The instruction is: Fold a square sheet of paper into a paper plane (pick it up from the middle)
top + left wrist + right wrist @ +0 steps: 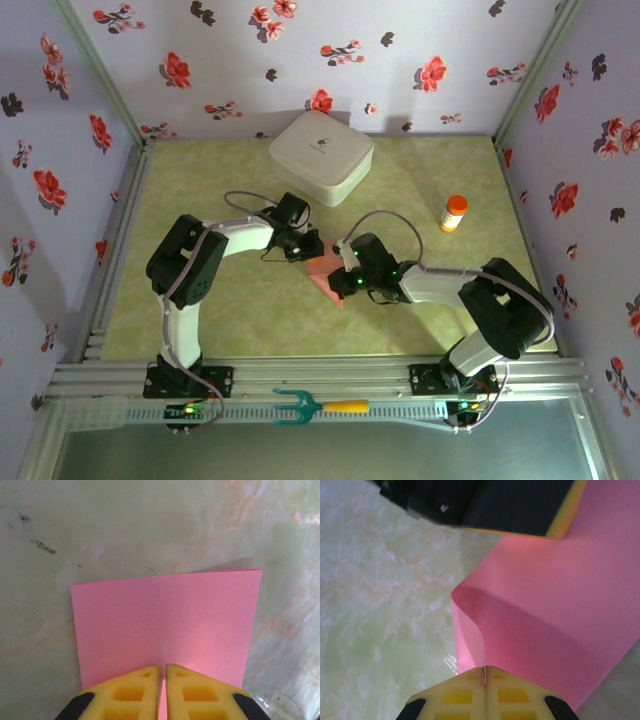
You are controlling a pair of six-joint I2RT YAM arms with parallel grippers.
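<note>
You had the left gripper (163,682) pressed down on the pink paper and the right gripper (485,680) pinched tight on its edge, mid-table, near side of the white box (321,157). It bowed between them: pull apart and it could tear, push in and the crease would wander.

The left arm (188,268) rose from its base at the near edge, bent sharply at the elbow and reached rightward. The right arm (500,310) mirrored it, reaching leftward. Their wrists came close together at the middle, with the grippers facing each other. The left gripper (163,667) had its yellow fingers pressed almost together on top of the sheet of paper (165,615). The right gripper (485,669) was pinched tight on the sheet's curled edge.
</note>
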